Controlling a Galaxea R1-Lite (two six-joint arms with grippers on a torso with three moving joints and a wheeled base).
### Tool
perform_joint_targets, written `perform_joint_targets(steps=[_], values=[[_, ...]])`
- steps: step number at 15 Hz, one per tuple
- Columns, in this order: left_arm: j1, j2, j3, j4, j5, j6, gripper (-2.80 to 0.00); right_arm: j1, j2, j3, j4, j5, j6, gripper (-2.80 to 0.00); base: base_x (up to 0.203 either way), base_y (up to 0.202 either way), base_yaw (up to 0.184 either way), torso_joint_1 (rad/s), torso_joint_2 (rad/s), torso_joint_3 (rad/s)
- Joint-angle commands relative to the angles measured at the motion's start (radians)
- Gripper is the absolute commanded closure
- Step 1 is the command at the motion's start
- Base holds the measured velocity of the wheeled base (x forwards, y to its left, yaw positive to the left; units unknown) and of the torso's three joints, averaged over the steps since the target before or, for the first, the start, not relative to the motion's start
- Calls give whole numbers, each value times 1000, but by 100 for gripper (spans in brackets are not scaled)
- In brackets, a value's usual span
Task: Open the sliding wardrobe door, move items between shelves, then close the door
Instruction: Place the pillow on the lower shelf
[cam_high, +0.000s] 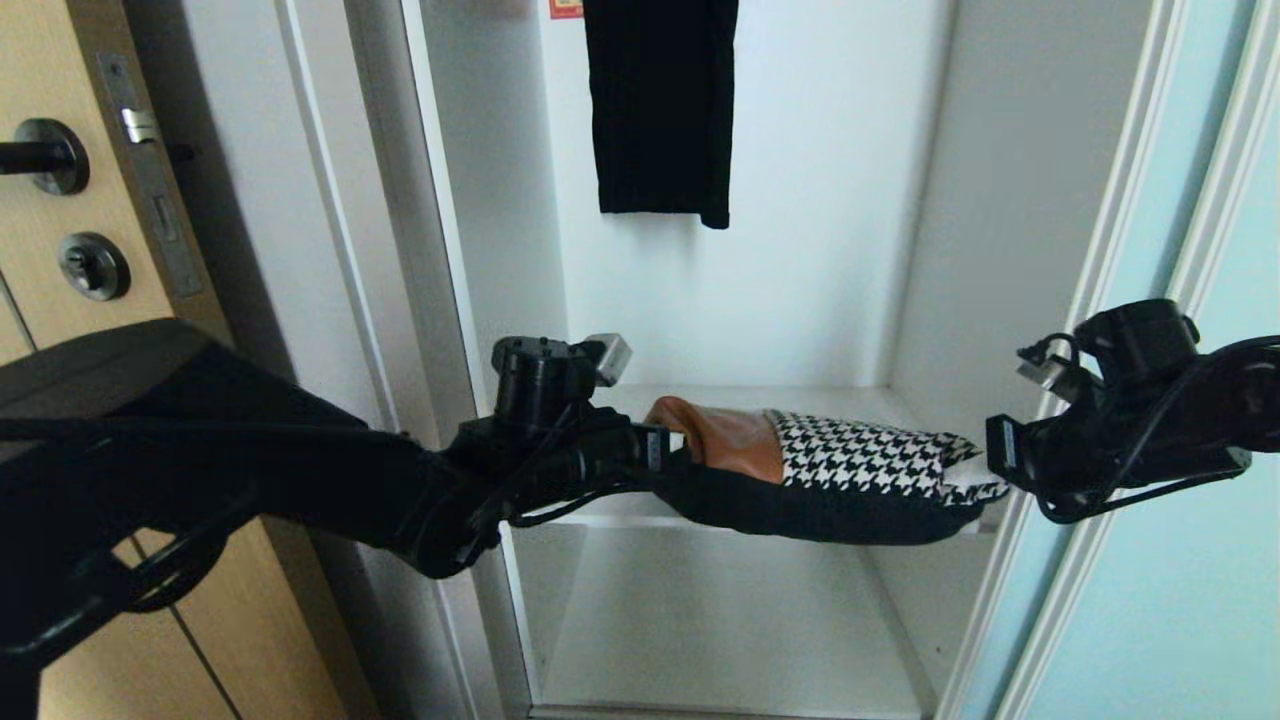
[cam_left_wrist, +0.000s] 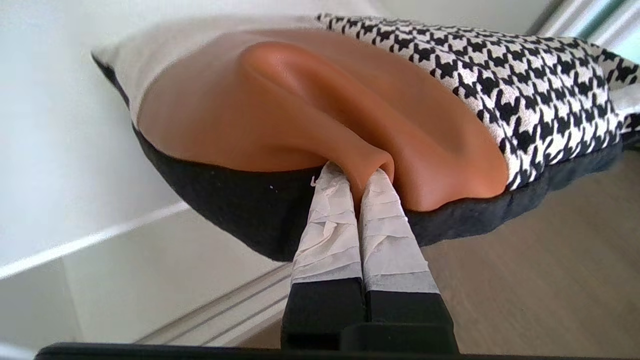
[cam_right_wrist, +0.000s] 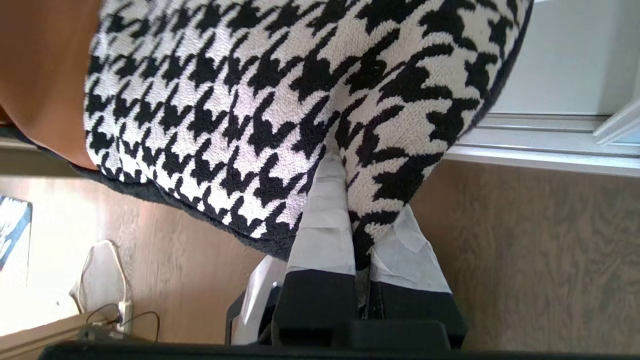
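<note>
Black arms fill the near foreground: the left gripper (cam_high: 668, 447) has its jaws pinching only a thin fold of the rust-brown piece (cam_left_wrist: 320, 115), and the right gripper (cam_high: 990, 462) has its jaws pinching a corner of the houndstooth piece (cam_right_wrist: 280, 110). Between them the patchwork cushion hangs level with the front edge of the shelf (cam_high: 760, 398), sagging in the middle. Such shallow grips on the cover could slip. The sliding wardrobe door (cam_high: 1180, 560) stands open at right.

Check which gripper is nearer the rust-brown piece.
Left. The left gripper pinches the rust-brown piece itself; the right gripper grips the houndstooth piece at the cushion's far end.
</note>
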Motion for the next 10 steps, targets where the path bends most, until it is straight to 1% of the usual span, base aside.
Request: perform_joint_targets(steps=[1,4,7,10], values=[[-15,-105,70,-7,9,-8,0,2,-101,49,1,5,2,0,0,0,0,0,0,0],[-54,-195,139,-7,21,-23,0,5,-200,97,7,29,1,0,0,0,0,0,0,0],[-107,-284,212,-4,61,-26,0,14,-292,144,25,45,0,0,0,0,0,0,0,0],[-142,-366,274,5,67,-26,0,28,-387,207,29,62,2,0,0,0,0,0,0,0]])
